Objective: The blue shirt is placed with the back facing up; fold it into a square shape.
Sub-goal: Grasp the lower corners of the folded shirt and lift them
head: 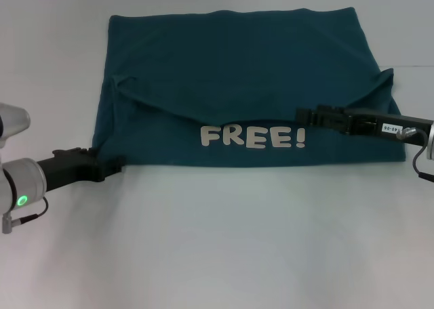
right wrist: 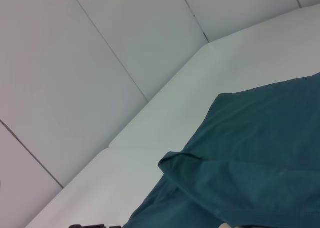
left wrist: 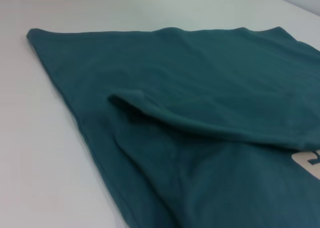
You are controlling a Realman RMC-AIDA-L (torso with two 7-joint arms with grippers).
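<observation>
I see the blue shirt lying long axis across the desk. Left gripper at its near-left corner, nearer than right gripper; can't tell either's finger state.

We note the blue shirt lying flat on the white surface, folded into a wide rectangle. Its near portion is turned over so the cream "FREE!" lettering faces up along the near edge. A curved flap edge runs left to right across the middle. Fabric is dark teal, slightly wrinkled.
</observation>
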